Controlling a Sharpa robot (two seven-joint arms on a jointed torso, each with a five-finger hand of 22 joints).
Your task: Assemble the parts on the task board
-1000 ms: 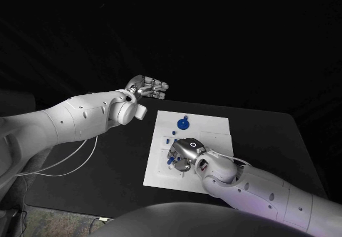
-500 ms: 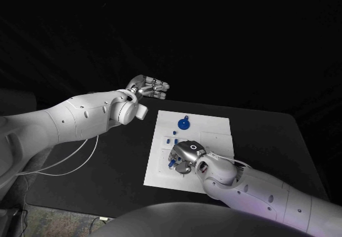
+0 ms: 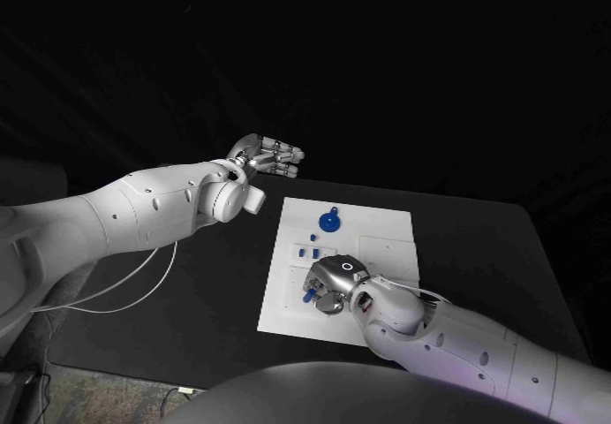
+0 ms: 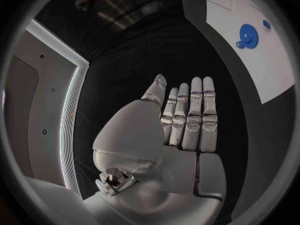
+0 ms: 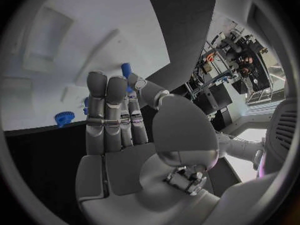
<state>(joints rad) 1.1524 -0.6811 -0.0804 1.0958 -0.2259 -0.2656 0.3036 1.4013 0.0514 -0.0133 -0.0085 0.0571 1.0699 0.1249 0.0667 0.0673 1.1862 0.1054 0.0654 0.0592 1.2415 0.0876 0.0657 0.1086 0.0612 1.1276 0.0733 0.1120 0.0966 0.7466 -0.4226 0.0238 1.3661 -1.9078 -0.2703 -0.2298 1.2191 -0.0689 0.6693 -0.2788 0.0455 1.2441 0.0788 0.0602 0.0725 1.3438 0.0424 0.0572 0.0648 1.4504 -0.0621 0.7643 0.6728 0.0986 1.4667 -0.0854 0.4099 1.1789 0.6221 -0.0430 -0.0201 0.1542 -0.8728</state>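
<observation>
Right hand point(image 3: 328, 284) sits low over the near-left part of the task board point(image 3: 382, 231), with a small blue part point(image 5: 125, 69) at its fingertips. In the right wrist view the piece pokes up between thumb and fingers — looks pinched, though the contact itself is mostly hidden. In the head view a bit of the same blue shows at the hand's left side.

Left hand point(image 3: 265, 155) hovers off the board beyond its far-left corner, fingers straight and close together, nothing in it.

Other parts on the board: blue gear point(image 3: 330, 221) near the far edge, and a few small blue pegs point(image 3: 305, 253) between the gear and the right hand.

Handling, my read — these look like rigid moulded plastic: light, stiff, smooth, so likely slippery against metal fingers. No crush risk, but a small peg can twist or pop out of a pinch. Best taken mid-shaft with thumb opposite a finger, leaving the tip free for its hole. Gear: take it by the rim or the raised hub.
</observation>
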